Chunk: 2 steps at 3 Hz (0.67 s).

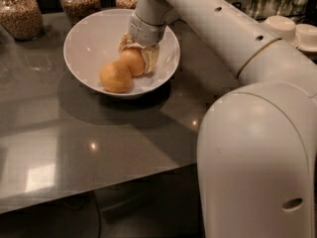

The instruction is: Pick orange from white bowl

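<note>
Gripper (137,57) seen inside white bowl (89,43), right of bowl's centre, arm (213,24) reaching in from bowl's right. Fingers (151,58) placed on either side of orange (131,61), narrowed to fruit's width and pressed against it; orange gripped, low within bowl. Second orange (115,77) at bowl's near side, touching gripped one. Bowl set on grey table (99,148). Glass jars (20,14) lined up behind bowl. White dishes (290,29) well right of bowl.
</note>
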{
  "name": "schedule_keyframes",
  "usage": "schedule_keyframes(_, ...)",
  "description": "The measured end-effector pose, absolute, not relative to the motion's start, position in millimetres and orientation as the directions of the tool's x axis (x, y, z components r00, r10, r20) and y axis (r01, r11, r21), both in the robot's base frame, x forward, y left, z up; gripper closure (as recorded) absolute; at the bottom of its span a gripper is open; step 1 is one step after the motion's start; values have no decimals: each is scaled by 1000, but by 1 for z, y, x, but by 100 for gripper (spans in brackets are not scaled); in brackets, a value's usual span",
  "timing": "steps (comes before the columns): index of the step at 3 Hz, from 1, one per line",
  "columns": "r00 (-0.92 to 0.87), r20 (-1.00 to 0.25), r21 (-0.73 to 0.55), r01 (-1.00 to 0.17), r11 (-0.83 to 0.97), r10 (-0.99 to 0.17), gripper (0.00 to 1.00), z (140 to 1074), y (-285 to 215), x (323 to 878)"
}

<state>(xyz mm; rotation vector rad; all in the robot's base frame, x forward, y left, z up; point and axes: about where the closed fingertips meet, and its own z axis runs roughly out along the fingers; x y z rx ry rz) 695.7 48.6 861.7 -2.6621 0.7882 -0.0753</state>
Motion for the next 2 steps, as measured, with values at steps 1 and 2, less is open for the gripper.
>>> schedule_keyframes(1,828,-79,-353,-544,-761,-555,98,868,45,688)
schedule_keyframes(2,800,-133,-364,-588,-722,-585,100,884,40,680)
